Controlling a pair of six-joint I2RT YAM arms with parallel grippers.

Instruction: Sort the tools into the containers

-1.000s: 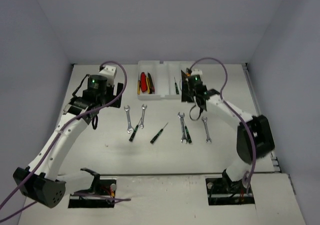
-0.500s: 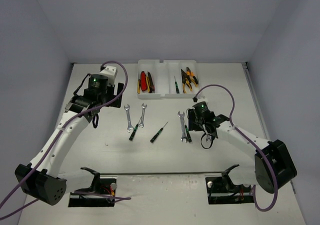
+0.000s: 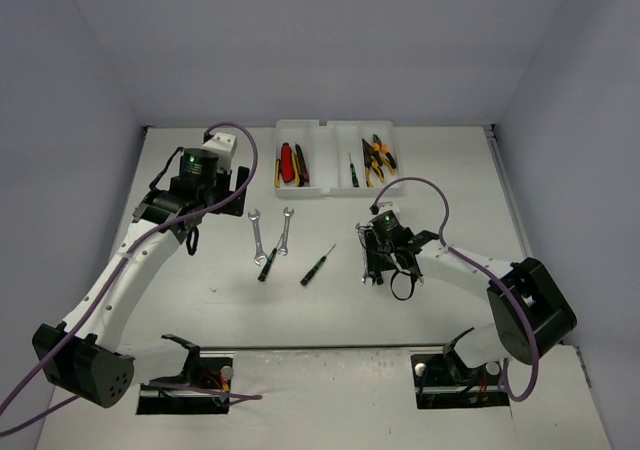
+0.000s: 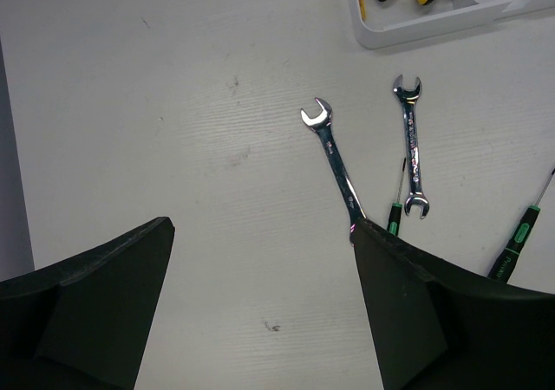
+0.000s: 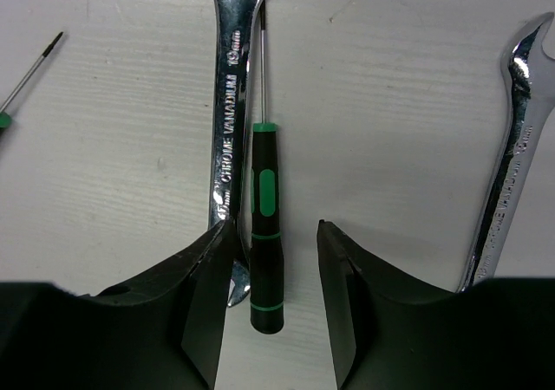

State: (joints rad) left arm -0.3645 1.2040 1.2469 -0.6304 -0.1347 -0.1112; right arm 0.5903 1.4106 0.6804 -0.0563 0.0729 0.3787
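Observation:
The white tray stands at the back; its slots hold red and yellow cutters, one screwdriver and orange pliers. My right gripper is open, low over the table, its fingers either side of a black-green screwdriver. That screwdriver lies against a silver wrench, whose near end is under the left finger. A second wrench lies to the right. My left gripper is open and empty above bare table, left of two wrenches.
Two more screwdrivers lie mid-table between the arms. The tray's corner shows at the top of the left wrist view. Grey walls close in the table on three sides.
My right arm has left the tray, with the orange pliers now lying in its right slot, and has come down over the screwdriver beside the wrench. The left arm has barely moved.

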